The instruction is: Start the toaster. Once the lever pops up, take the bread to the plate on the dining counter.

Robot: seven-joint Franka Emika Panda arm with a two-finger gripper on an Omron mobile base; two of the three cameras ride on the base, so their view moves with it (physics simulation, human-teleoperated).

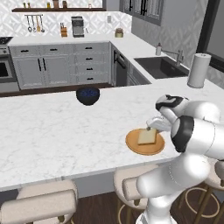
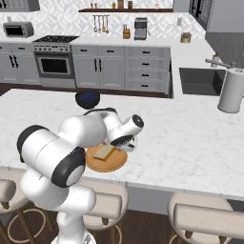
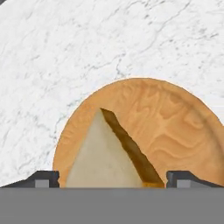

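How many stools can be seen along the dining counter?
4, counting across both base views. Left base view: one at lower left, one behind the arm, one at the right edge. Right base view adds one at lower right. More may be hidden.

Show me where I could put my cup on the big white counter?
The white marble dining counter is bare left of the round wooden plate, in front of the dark blue bowl. It's crowded at the plate: the tan bread slice and the end effector.

One bread (image 1: 147, 137) slice, one plate (image 1: 134, 147), one dark bowl (image 1: 88, 95), one paper-towel roll (image 1: 198, 70), several stools (image 2: 206, 217).
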